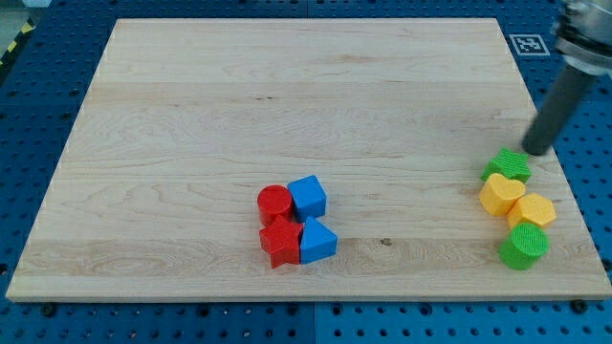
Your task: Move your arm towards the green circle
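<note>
My tip (533,150) is sitting at the far right of the board (191,124), rod leaning in from the view's top right corner. No pincer on this rig, so there's nothing spread or pressed together, just the bare rod end.

The tip is resting just beside the green star (508,165), at its far right edge; can't tell if it's touching or a hair apart.

The right cluster is running far to near: green star, then yellow heart (501,195) touching it on the near side, then yellow hexagon (532,209) just right of the heart and touching it, then green circle (523,247) at the near end, touching the hexagon. So the green circle is lying at the near right of the board, close to the right edge, with both yellow blocks sitting between it and the tip.

The centre cluster is well apart from all this, near the middle bottom: red circle (274,203) and blue cube (307,196) side by side on the far row, red star (281,241) and blue triangle (317,240) on the near row, all four packed together.

A fiducial tag (528,44) is showing off the board's far right corner, on the blue perforated table (38,96).
</note>
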